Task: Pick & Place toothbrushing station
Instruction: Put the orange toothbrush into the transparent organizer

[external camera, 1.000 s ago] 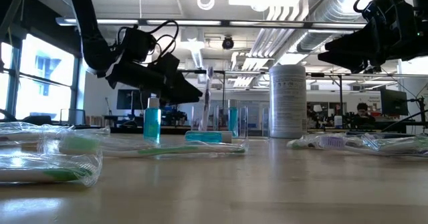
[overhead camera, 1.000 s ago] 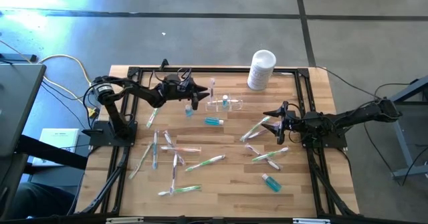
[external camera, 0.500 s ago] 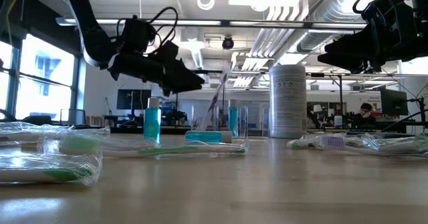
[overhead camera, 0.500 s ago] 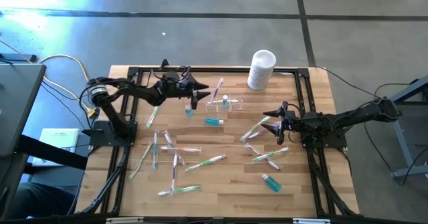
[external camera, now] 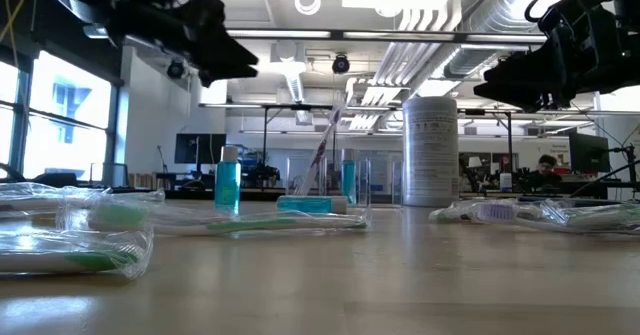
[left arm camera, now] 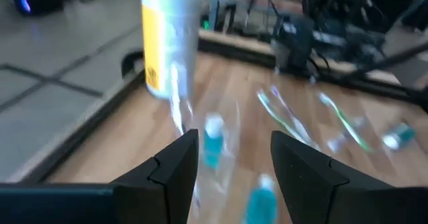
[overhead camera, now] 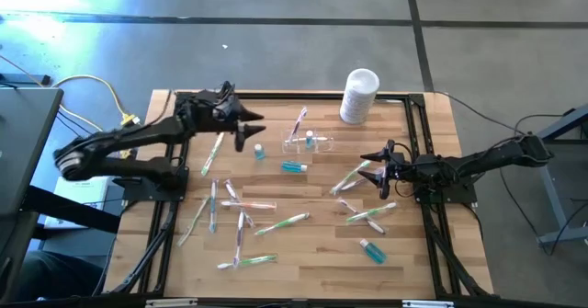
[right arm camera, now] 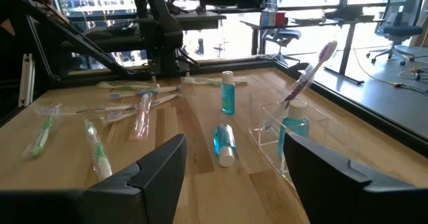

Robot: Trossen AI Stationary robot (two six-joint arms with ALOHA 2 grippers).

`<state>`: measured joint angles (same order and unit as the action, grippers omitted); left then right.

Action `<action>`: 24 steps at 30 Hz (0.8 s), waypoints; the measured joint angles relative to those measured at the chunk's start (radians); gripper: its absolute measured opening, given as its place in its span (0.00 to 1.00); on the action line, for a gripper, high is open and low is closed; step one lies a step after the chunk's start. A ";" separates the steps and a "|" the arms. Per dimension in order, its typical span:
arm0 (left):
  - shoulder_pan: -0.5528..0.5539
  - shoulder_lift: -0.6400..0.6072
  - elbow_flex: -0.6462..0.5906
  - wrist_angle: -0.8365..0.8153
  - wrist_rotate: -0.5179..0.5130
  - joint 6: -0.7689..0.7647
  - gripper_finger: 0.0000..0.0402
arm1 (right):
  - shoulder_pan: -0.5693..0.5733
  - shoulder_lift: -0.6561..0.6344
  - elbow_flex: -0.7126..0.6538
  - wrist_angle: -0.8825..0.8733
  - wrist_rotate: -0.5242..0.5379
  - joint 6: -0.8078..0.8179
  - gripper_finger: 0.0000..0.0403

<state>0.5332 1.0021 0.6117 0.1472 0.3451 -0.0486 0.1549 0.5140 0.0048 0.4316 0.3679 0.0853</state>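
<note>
Left tool (overhead camera: 246, 131): seen raised above the counter's far left part, to the left of the holder and clear of it; its fingers (left arm camera: 175, 158) are spread with nothing between them.
Counter (overhead camera: 312, 253): wooden, framed in black rails, strewn with wrapped brushes (overhead camera: 283, 222) and small blue bottles (overhead camera: 294, 167).
Holder (overhead camera: 308, 143): placed near the far edge, about midway across, just left of the white container (overhead camera: 358, 96); it stands upright and is touched by neither tool.
Holder contents: a pink brush (external camera: 325, 140) is leaned in one compartment, tilted, and a small blue bottle (right arm camera: 293, 127) is seen inside another.
Holder handling: judged light, stiff and thin-walled, so it can be tipped or slid by a slight nudge; the clear plastic is likely slippery and could crack under a hard squeeze.
Where to take hold: one outer wall, or a divider near the rim, is best pinched from above, away from the leaning brush; a low, level lift is advised so the contents are not spilled.
Risk: the see-through edges are hard to make out, so the tool may be set down on the brush rather than on the wall.
Right tool (overhead camera: 379, 167): held over the counter's right side, well apart from the holder, pointed toward it; its fingers (right arm camera: 157, 167) are set wide and empty.
</note>
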 joint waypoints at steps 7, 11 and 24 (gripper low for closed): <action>-0.172 -0.119 0.000 -0.393 0.046 -0.013 0.45 | 0.000 0.000 0.000 0.026 0.000 0.000 0.60; -0.327 -0.105 -0.001 -0.537 0.037 -0.030 0.45 | 0.000 0.000 0.000 0.030 0.000 0.000 0.60; -0.667 0.028 -0.001 -0.710 -0.167 -0.088 0.45 | 0.000 0.008 0.000 0.037 0.000 0.001 0.60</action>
<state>-0.1334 1.0304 0.6109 -0.5632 0.1776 -0.1362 0.1549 0.5220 0.0048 0.4687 0.3679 0.0863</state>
